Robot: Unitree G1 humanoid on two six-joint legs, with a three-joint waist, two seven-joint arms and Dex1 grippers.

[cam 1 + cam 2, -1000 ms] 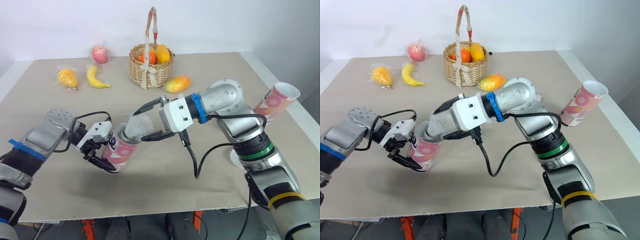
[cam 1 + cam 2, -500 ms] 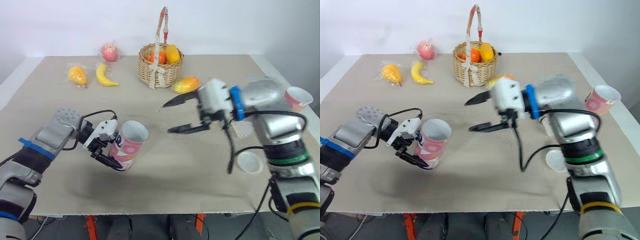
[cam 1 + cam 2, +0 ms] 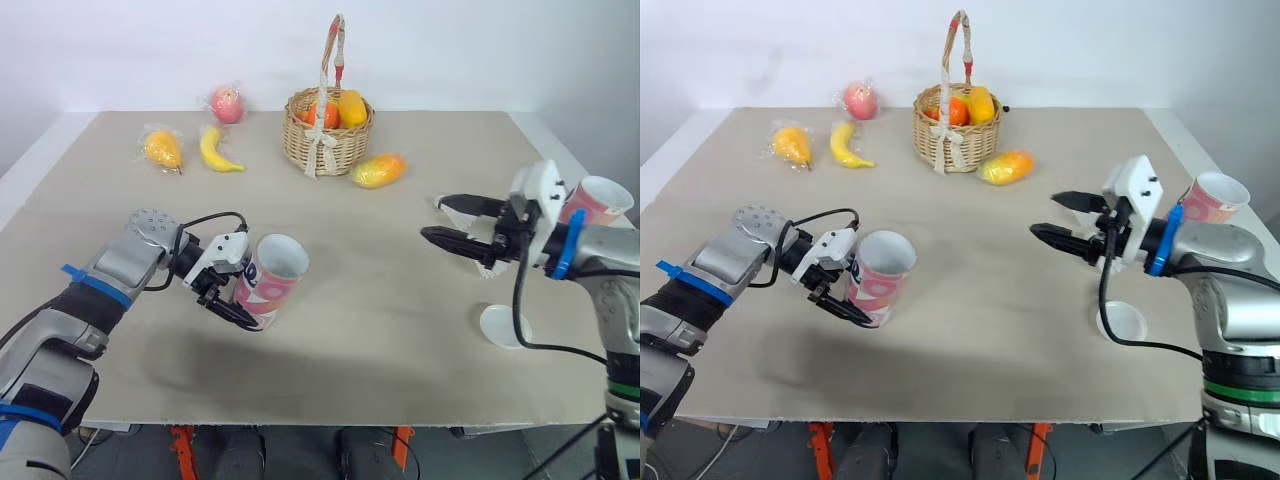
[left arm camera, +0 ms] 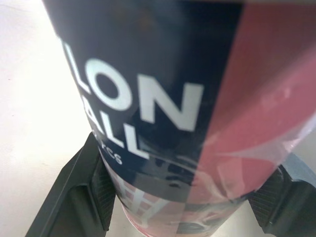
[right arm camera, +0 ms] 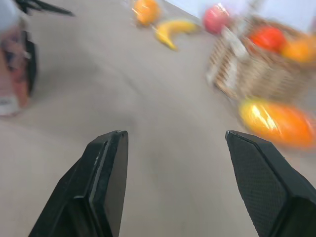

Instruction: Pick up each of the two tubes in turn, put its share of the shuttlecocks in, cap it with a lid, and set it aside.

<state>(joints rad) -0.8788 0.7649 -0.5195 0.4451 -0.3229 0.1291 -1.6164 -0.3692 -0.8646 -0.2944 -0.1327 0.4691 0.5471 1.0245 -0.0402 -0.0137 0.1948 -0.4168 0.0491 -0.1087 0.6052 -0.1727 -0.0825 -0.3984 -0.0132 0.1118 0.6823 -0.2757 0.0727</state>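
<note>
Two tubes, one loose lid, one basket, four loose fruits.

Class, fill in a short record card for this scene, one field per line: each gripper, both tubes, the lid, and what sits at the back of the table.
Left gripper: shut on the pink patterned tube, held tilted, uncapped
Right gripper: open, empty, above the table
Second pink tube: at the table's right edge, capped
White round lid: flat on the table, toward its front right corner
Far side: wicker basket of fruit, yellow banana
</note>
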